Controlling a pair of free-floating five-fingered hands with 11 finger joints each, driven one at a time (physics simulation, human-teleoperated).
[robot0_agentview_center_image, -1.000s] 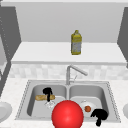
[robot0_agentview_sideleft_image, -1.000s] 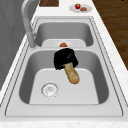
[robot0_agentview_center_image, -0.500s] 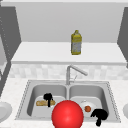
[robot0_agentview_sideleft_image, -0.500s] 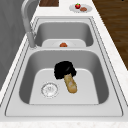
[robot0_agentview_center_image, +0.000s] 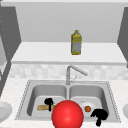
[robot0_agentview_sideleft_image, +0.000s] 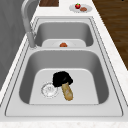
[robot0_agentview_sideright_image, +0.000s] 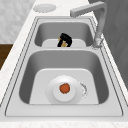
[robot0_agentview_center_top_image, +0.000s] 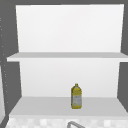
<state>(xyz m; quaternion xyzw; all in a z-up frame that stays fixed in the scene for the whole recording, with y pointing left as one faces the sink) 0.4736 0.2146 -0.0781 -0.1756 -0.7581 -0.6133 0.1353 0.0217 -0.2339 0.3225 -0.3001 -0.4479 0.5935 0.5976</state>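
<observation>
In the left basin, my left hand (robot0_agentview_center_image: 49, 102) has its fingers curled over one end of a tan bread stick (robot0_agentview_center_image: 43, 107). From the left side the same hand (robot0_agentview_sideleft_image: 62, 78) grips the bread stick (robot0_agentview_sideleft_image: 67, 91), which lies on the basin floor beside the drain (robot0_agentview_sideleft_image: 49, 89). The right side view shows this hand (robot0_agentview_sideright_image: 65, 40) in the far basin. My right hand (robot0_agentview_center_image: 100, 115) hangs idle over the sink's front right rim, fingers relaxed. A white plate (robot0_agentview_sideright_image: 52, 96) with a small orange-red food item (robot0_agentview_sideright_image: 65, 88) lies in the right basin.
A large red sphere (robot0_agentview_center_image: 67, 115) sits low in the front view, before the sink's divider. The faucet (robot0_agentview_center_image: 71, 72) stands behind the basins. A yellow bottle (robot0_agentview_center_image: 76, 42) stands on the shelf. On the counter are a plate of food (robot0_agentview_sideleft_image: 80, 7) and another white plate (robot0_agentview_sideright_image: 44, 7).
My left hand has moved lower in the left basin with the bread stick, which now rests on the floor by the drain. The right hand has not moved.
</observation>
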